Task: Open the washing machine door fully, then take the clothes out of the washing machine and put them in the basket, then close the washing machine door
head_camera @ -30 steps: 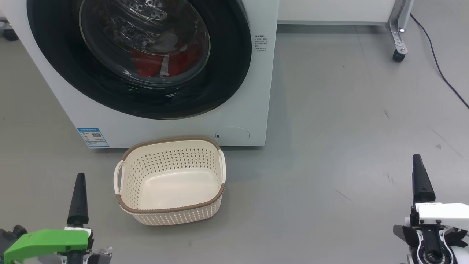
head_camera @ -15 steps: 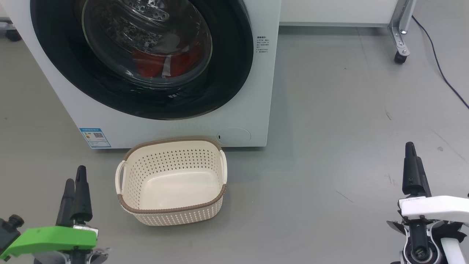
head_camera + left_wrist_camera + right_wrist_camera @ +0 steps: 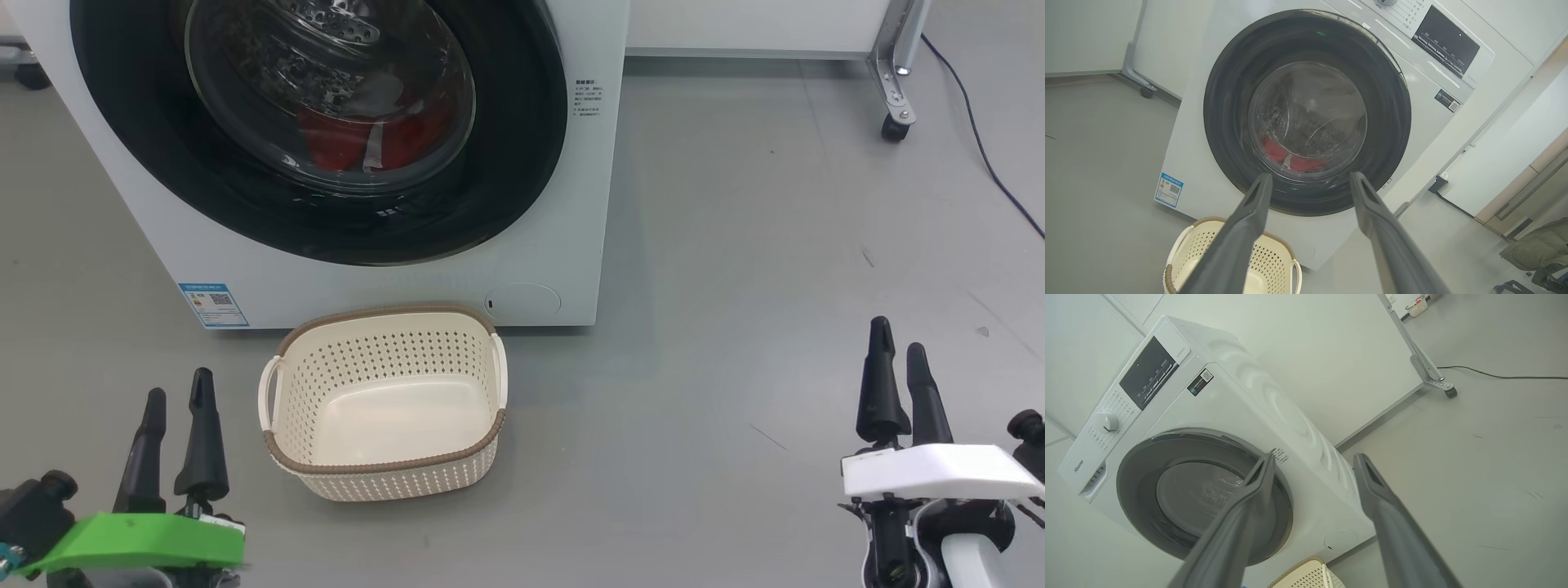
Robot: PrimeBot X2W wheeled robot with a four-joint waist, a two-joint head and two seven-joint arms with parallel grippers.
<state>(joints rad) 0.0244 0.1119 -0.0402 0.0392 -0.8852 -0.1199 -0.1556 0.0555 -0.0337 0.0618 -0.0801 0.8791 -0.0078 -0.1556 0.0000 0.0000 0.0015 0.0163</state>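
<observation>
Both pairs of fingers have turned since a second ago. Each then showed edge-on as one dark spike. Now the left gripper (image 3: pixel 178 384) and the right gripper (image 3: pixel 896 335) each show two fingers standing apart, holding nothing. The right pair has also come inward.

Washing machine (image 3: pixel 592 204): ahead of both pairs, nearer the left.

Washing machine door (image 3: pixel 506 163): shut. It appears flush with the front, though glare on the glass leaves the seam uncertain. No handle made out.

Basket (image 3: pixel 384 467): upright and empty on the floor (image 3: pixel 735 343), just inward of the left fingers, close before the machine's foot.

Clothes (image 3: pixel 335 143): red with a pale piece, low in the drum behind the glass, well ahead of the fingers.

Progress: no step done. Opening, unloading and closing all remain.

Room: open floor runs ahead of the right fingers to the machine's right corner. A wheeled frame leg (image 3: pixel 894 82) and a cable (image 3: pixel 980 151) lie far beyond, outward. The basket sits under the door's lower arc; I judge its rim the edge to mind on any low reach.
</observation>
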